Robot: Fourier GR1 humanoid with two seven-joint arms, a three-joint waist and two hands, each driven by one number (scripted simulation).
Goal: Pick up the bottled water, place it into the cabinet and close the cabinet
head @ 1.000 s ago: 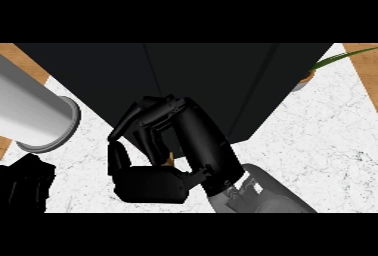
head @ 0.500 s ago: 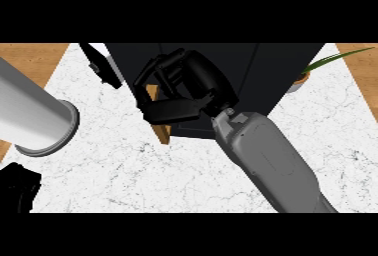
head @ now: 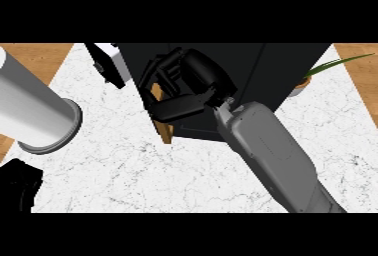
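Note:
My right hand point(head: 188, 82) is at the open front of the black cabinet point(head: 288, 65), its fingers point(head: 166, 70) and thumb curled. The bottled water does not show; the curled hand hides what it holds. A strip of the cabinet's brown wooden inside point(head: 165, 131) is visible just below the hand. A separate black-and-white box stands to the left of the hand. A thick grey cylinder standing on the counter crosses the left edge, with the black left hand point(head: 16, 186) at the lower left, apart from the cabinet.
The cabinet stands on a white marble counter point(head: 148, 175). A small potted plant point(head: 301, 89) with green leaves sits at the cabinet's right side. Brown wood borders the counter at the upper left and upper right.
My right hand has moved away from me and up the view, from over the counter to the cabinet's open front. The forearm has stretched out after it. The black-and-white box has come into view.

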